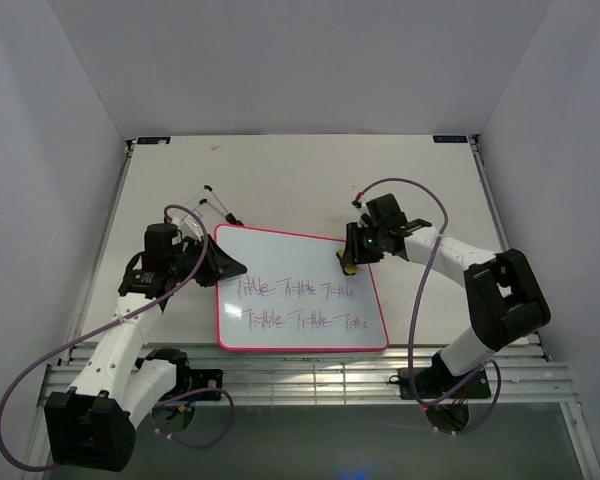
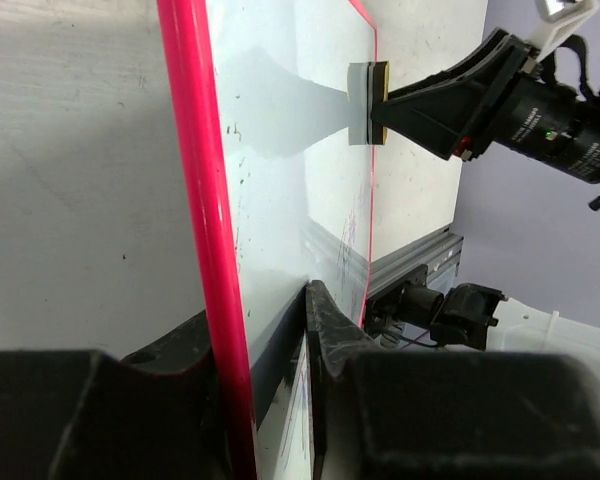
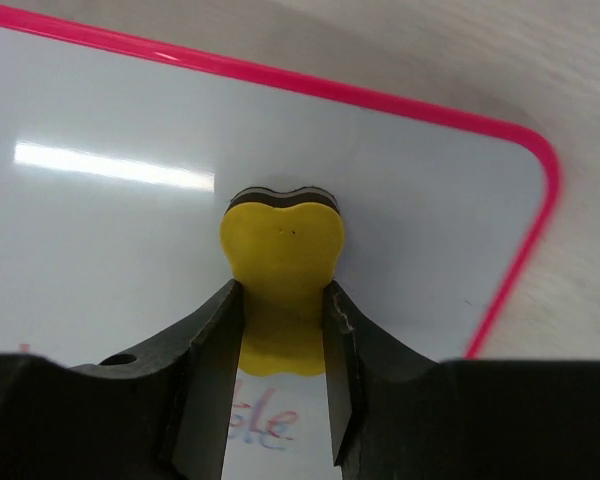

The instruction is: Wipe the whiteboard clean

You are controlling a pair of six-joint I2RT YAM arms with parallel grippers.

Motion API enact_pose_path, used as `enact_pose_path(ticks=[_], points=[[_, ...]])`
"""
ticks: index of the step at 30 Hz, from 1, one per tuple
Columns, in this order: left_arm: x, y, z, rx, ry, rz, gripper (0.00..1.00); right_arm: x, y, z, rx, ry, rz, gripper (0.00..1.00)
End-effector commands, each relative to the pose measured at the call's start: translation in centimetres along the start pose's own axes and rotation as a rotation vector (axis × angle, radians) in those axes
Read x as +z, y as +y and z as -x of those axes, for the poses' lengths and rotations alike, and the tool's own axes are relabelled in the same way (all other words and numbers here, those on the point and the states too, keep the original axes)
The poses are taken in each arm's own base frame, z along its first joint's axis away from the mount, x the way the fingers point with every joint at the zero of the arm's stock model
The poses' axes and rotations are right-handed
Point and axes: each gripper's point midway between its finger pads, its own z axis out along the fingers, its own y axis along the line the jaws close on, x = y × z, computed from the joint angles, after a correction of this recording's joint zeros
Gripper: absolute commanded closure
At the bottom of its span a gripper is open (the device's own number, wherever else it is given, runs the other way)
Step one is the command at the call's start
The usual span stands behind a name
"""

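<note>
The whiteboard (image 1: 280,262) is tilted, its left edge raised off the desk (image 1: 300,180), between the two claws. The right claw (image 3: 283,310) is clenched on a yellow eraser (image 3: 283,250) (its sides pinched in between the fingers) and holds its dark felt face against the board. The board's rounded far-right corner is just beyond and to the right of this claw.

The left claw (image 2: 265,340) straddles the board's opposite edge, with one finger on either side of the pink-red frame (image 2: 195,150). It is gripping the edge and holding it up.

Two rows of pink-grey handwriting (image 1: 302,305) run across the board's near half, on the near side of the right claw and to the right of the left one. Directly under the right claw the letters "ble" can be read, and the rest is too small to make out. Thin black stand legs (image 1: 212,200) lie on the desk beyond the left claw.
</note>
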Motion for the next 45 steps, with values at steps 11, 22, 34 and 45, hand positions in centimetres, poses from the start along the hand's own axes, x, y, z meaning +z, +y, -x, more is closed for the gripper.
enact_pose_path(ticks=[11,22,34,45], points=[[-0.3,3.5,5.7,0.262,-0.258,0.213,1.0,3.9,18.5,-2.7,-0.258,0.247,0.241,0.68],[-0.5,2.9,6.0,0.242,-0.275,0.18,1.0,-0.7,23.1,-7.9,-0.342,0.201,0.296,0.68],[-0.5,2.9,5.7,0.24,-0.268,0.169,1.0,-0.1,15.1,-10.9,-0.296,0.227,-0.003,0.67],[-0.3,2.6,5.5,0.245,-0.252,0.152,1.0,-1.3,-2.3,-16.1,0.066,0.317,-0.108,0.67]])
